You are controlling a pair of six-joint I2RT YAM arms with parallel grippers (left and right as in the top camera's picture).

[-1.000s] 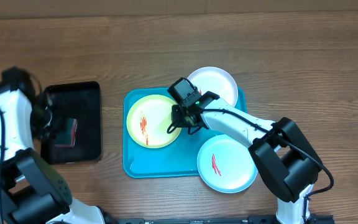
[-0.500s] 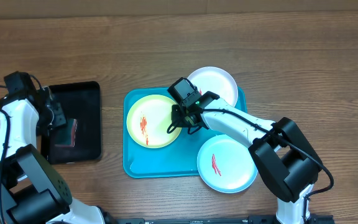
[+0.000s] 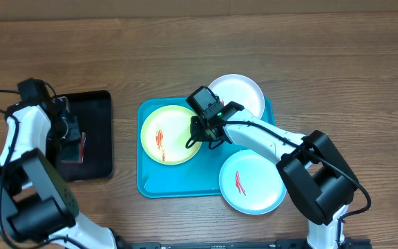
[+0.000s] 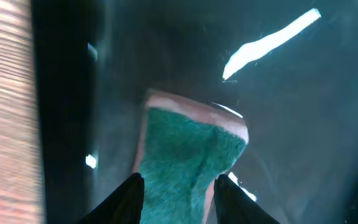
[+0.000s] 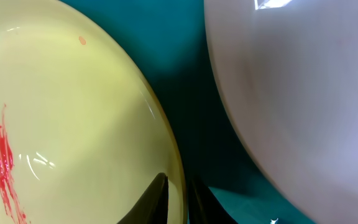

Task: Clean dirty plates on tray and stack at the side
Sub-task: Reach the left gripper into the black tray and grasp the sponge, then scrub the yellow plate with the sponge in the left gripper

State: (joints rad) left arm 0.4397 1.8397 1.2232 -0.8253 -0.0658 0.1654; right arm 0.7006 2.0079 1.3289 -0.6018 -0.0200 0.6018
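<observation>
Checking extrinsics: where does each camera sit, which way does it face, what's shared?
Overhead: above table, looking straight down; left arm, right arm, tray, black tray.
Left wrist: on left gripper, facing down into black tray; own fingers flank sponge.
Right wrist: on right gripper, facing tray; own fingers pinch yellow-green plate rim.
Shared: overhead and right wrist see that plate.

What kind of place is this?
Probably a robot dish-cleaning test bench: a brown wooden table, a turquoise rectangular plastic tray of sauce-smeared round plates, and a green sponge in a black tray.
</observation>
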